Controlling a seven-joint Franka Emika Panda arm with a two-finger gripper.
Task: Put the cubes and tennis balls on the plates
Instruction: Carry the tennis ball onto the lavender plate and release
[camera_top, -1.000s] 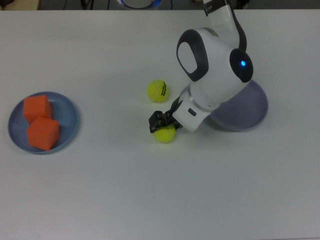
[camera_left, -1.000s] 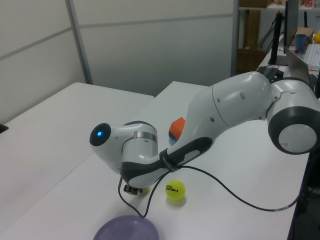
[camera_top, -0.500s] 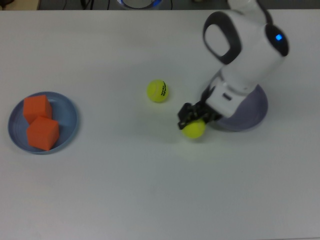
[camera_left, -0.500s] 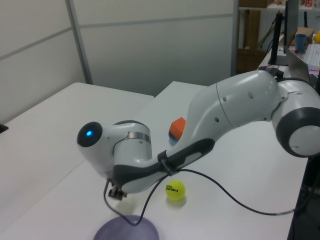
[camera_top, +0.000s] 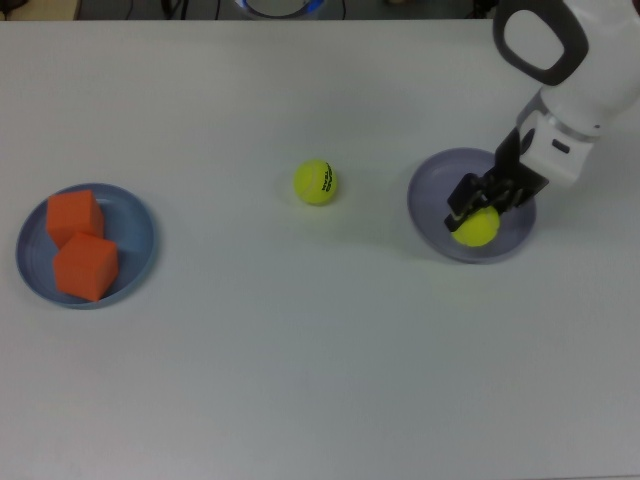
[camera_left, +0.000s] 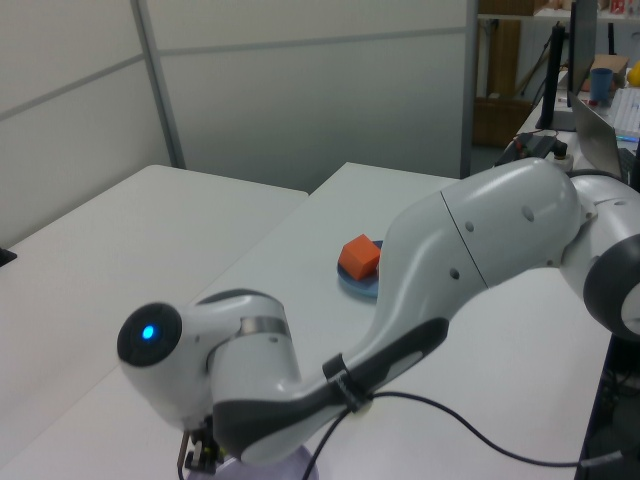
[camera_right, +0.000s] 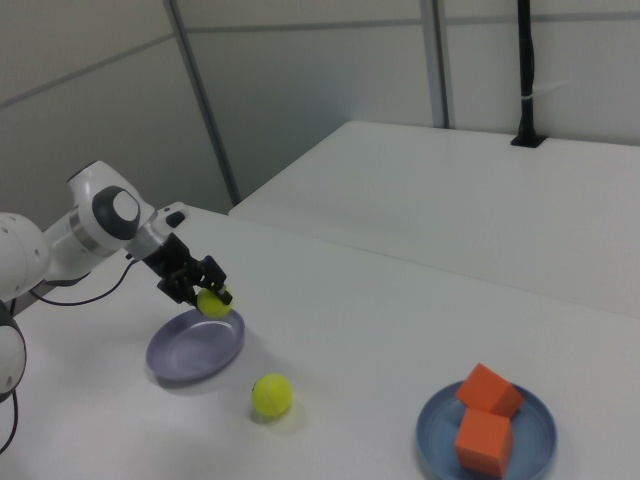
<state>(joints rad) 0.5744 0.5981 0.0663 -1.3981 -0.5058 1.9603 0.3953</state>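
My gripper (camera_top: 470, 213) is shut on the plain tennis ball (camera_top: 480, 231) and holds it just above the lavender plate (camera_top: 430, 194), over its right half in the top view. In the right view the gripper (camera_right: 203, 290) and ball (camera_right: 213, 304) hang over the lavender plate (camera_right: 185, 356). The lettered tennis ball (camera_top: 316, 182) lies on the table to the top view's left of that plate. Two orange cubes (camera_top: 74, 216) (camera_top: 86, 267) rest side by side on the light blue plate (camera_top: 137, 226) at the top view's far left.
The white tabletop (camera_top: 300, 350) spreads around both plates. In the left view the arm's bulky links (camera_left: 470, 250) fill the foreground and hide both balls and part of the lavender plate; one cube (camera_left: 360, 257) shows behind them. A black cable (camera_left: 460, 440) trails from the arm.
The gripper has carried the plain tennis ball off the table and toward the top view's right, from beside the lettered ball to above the lavender plate. Nothing else moved.
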